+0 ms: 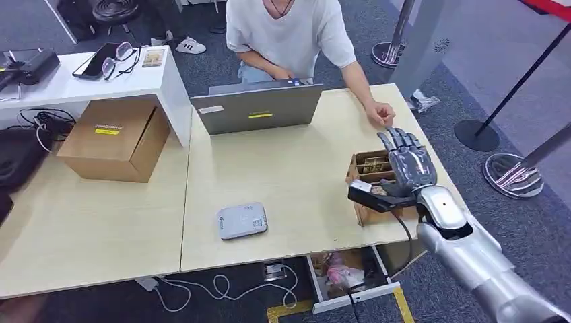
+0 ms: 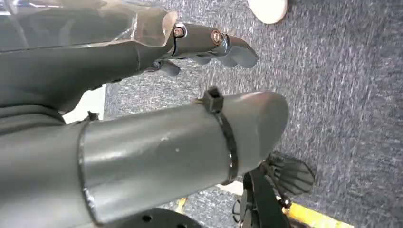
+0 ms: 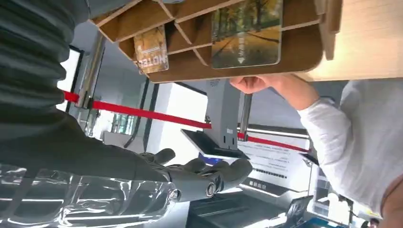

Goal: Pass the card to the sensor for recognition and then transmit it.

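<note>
A: Right hand (image 1: 409,163)?
B: Fingers straight and apart, nothing held, above the wooden box (image 1: 369,176) at the counter's (image 1: 296,175) 3 o'clock edge.
A: Cards (image 3: 246,32)?
B: Standing in the box slots. Reader (image 1: 242,221) at 6 o'clock.
A: Left hand (image 2: 209,45)?
B: Fingers apart, holding nothing, over carpet.

**Clearance around the card box and sensor**

Right hand (image 1: 407,163) hangs over the wooden card box (image 1: 368,183) at the table's (image 1: 296,168) right edge, fingers extended. A person's hand (image 1: 381,113) rests on the table just beyond the box. Bare tabletop lies between the box and the grey sensor (image 1: 242,221). A laptop (image 1: 257,108) borders the far side; a cardboard box (image 1: 116,138) stands well to the left.
</note>
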{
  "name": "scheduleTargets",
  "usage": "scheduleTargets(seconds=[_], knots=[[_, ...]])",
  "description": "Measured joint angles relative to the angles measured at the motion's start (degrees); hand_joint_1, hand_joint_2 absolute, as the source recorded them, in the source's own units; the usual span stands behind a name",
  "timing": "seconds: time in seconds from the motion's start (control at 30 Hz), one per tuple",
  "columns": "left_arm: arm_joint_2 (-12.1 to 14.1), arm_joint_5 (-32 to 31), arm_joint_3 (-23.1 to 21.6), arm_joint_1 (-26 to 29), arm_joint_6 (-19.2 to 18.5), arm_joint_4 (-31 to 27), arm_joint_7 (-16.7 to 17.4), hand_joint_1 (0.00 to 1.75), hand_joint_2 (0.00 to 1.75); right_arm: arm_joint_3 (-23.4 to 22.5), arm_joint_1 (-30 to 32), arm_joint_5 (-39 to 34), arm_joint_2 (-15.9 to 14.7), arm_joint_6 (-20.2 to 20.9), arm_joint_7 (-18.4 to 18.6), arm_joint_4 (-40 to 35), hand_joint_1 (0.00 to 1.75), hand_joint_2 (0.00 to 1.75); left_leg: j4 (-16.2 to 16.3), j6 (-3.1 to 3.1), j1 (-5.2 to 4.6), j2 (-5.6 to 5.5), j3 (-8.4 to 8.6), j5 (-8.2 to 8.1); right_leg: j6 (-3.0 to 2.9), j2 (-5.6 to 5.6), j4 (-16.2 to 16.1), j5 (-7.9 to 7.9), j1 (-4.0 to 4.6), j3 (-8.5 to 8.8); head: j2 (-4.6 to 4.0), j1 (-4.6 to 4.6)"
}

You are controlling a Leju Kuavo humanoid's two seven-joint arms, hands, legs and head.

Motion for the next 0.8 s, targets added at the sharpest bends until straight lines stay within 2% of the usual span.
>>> scheduleTargets(seconds=[0.33, 0.4, 0.8], knots=[[-0.81, 0.17, 0.00, -0.01, 0.88, 0.00, -0.24, 0.00, 0.00, -0.26, 0.67, -0.07, -1.46, 0.00, 0.11, -0.75, 0.00, 1.75, 0.00, 0.00, 0.01, 0.00, 0.00, 0.00, 0.00, 0.00, 0.00, 0.00, 0.01, 0.00, 0.00, 0.00], [-0.87, 0.17, 0.00, -0.01, 0.88, 0.00, -0.33, 0.00, 0.00, -0.26, 0.70, -0.02, -1.55, 0.04, 0.13, -0.81, 0.05, 1.75, 0.00, 0.00, 0.01, 0.00, 0.01, 0.00, 0.00, 0.00, 0.00, 0.00, 0.01, 0.00, 0.00, 0.00], [-1.07, 0.13, 0.02, -0.12, 0.81, 0.00, -0.64, 0.00, 0.00, -0.02, 0.65, 0.35, -1.47, 0.96, -0.59, -0.81, 0.03, 1.75, 0.00, 0.00, 0.01, 0.00, -0.02, 0.00, 0.00, -0.01, 0.00, 0.00, 0.00, 0.01, 0.00, 0.00]])
